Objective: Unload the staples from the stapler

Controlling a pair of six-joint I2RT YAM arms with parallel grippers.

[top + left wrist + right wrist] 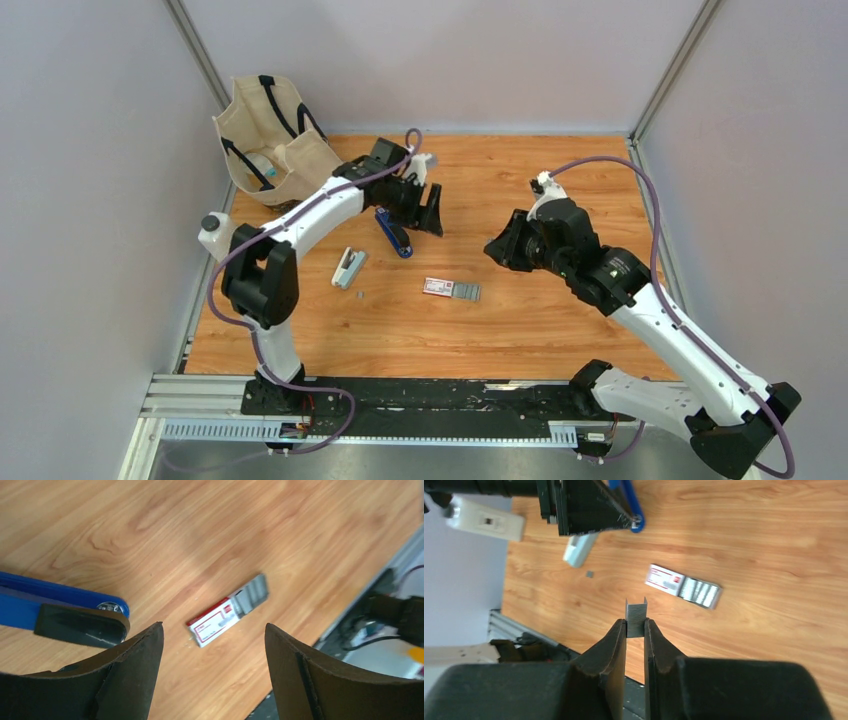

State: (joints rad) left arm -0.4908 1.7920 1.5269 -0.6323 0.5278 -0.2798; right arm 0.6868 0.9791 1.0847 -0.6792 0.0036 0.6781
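A blue stapler (393, 231) with a black base lies at the table's back left, its end also in the left wrist view (60, 596). My left gripper (433, 218) hovers just right of it, open and empty (214, 625). The right gripper (636, 625) is shut on a short silvery strip of staples (636, 614), which stands up from between the fingertips above the table. From above, that gripper (494, 250) hangs right of centre. More grey staples (467, 291) stick out of the red-and-white box (438, 287). A tiny grey piece (589, 573) lies on the wood.
A white stapler (349, 268) lies left of the box. A beige canvas bag (268, 140) stands in the back left corner, with a white bottle (214, 236) by the left edge. A metal rail (400, 410) runs along the near edge.
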